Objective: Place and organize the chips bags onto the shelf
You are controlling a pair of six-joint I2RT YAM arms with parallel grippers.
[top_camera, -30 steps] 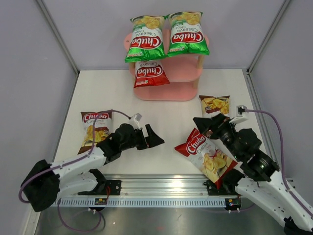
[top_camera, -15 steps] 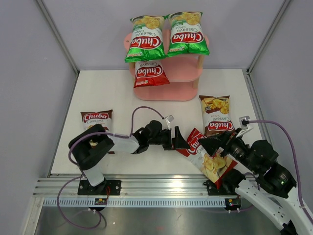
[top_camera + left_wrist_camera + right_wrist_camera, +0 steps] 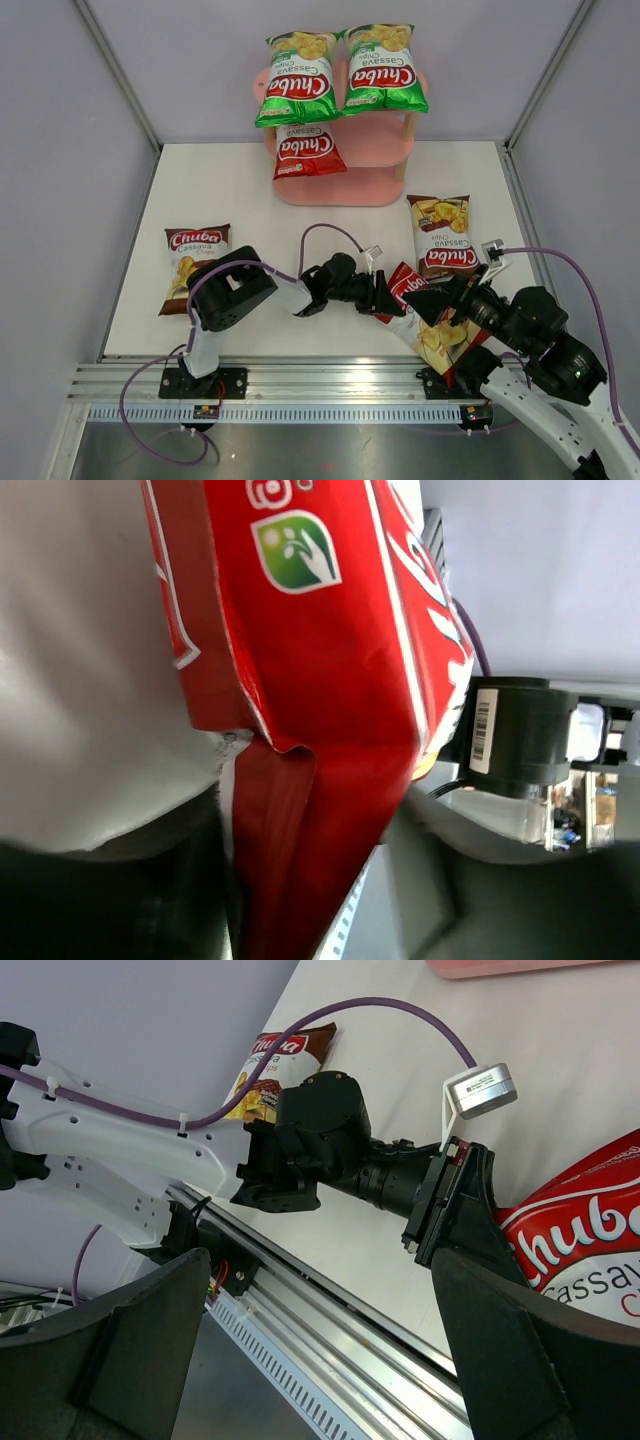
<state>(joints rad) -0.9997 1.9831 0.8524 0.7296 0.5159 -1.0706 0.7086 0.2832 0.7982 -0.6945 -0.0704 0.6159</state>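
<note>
At the table's [image 3: 300, 215] near edge, the left gripper [image 3: 385, 295] pinches a corner of the near red bag [image 3: 428, 335]. Just beside it the right gripper [image 3: 440, 310] gapes, holding nothing. The left brown bag [image 3: 193, 262] and the right brown bag [image 3: 442, 235] lie flat near the side edges, with open tabletop between them. At the far edge, the shelf [image 3: 370, 150] carries two green bags [image 3: 295, 80] on its top tier and the far red bag [image 3: 305, 150] below.

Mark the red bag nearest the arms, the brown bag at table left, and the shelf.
Near red bag [image 3: 407, 285]: top view, logo end.
Left brown bag [image 3: 196, 262]: top view, its middle.
Shelf [image 3: 370, 142]: top view, bare middle board.
</note>
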